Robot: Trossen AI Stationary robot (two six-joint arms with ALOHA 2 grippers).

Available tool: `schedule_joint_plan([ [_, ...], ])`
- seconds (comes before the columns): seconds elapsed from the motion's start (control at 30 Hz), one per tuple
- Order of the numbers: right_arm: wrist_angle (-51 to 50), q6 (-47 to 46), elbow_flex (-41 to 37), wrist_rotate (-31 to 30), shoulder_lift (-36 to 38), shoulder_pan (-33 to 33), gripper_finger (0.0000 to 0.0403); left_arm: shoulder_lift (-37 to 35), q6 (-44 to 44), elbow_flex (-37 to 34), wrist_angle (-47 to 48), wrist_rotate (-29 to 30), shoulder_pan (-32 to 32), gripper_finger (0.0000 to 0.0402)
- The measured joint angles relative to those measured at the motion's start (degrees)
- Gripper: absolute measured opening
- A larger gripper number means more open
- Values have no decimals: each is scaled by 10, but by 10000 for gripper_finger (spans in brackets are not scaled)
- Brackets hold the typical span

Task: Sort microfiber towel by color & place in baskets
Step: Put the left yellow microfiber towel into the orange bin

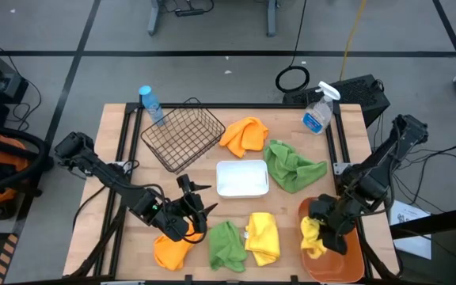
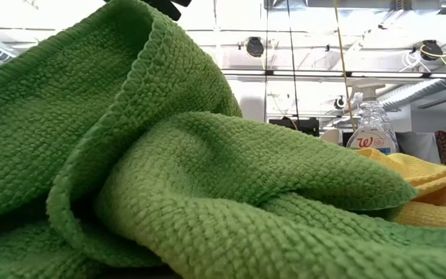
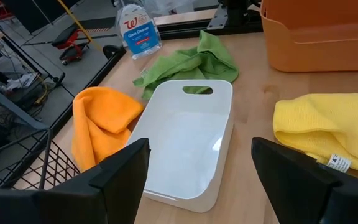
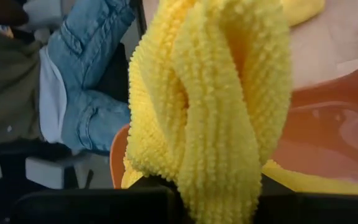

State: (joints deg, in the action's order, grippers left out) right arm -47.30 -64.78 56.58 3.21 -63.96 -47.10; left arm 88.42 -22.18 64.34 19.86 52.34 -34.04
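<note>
My right gripper (image 1: 324,228) is shut on a yellow microfiber towel (image 1: 312,237) above the orange tub (image 1: 348,261) at the table's near right. My left gripper (image 1: 195,202) hovers open over the near middle, pointing toward the white tray (image 3: 188,140), and touches nothing. An orange towel (image 1: 172,251), a green towel (image 1: 226,244) and a second yellow towel (image 1: 263,236) lie flat on the table along the near edge. Another orange towel (image 1: 244,134) and green towel (image 1: 291,165) lie beyond the tray. The black wire basket (image 1: 182,136) stands at the far left. My right gripper pinches a bunched fold of the yellow towel (image 4: 216,177) between its two fingers (image 4: 98,205), several layers thick. The fingers slant down from above. The towel hangs in loose folds below them over the tub's left rim (image 1: 302,212). Whether its lower end touches the tub, I cannot tell.
A clear spray bottle (image 1: 317,111) stands at the far right and a blue-capped bottle (image 1: 150,103) by the wire basket. A person in jeans (image 4: 92,74) is beyond the table's near edge. The green towel (image 2: 169,155) blocks most of the low view.
</note>
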Motion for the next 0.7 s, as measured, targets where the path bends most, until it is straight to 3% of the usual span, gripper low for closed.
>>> schedule_joint_plan([
  [0.27, -65, 5, 0, -32, -6, -29, 43, 0, 0, 0, 0, 0, 0, 290],
  [0.7, -81, -5, 0, -10, -82, -69, 43, 0, -1, 0, 0, -13, 0, 290],
])
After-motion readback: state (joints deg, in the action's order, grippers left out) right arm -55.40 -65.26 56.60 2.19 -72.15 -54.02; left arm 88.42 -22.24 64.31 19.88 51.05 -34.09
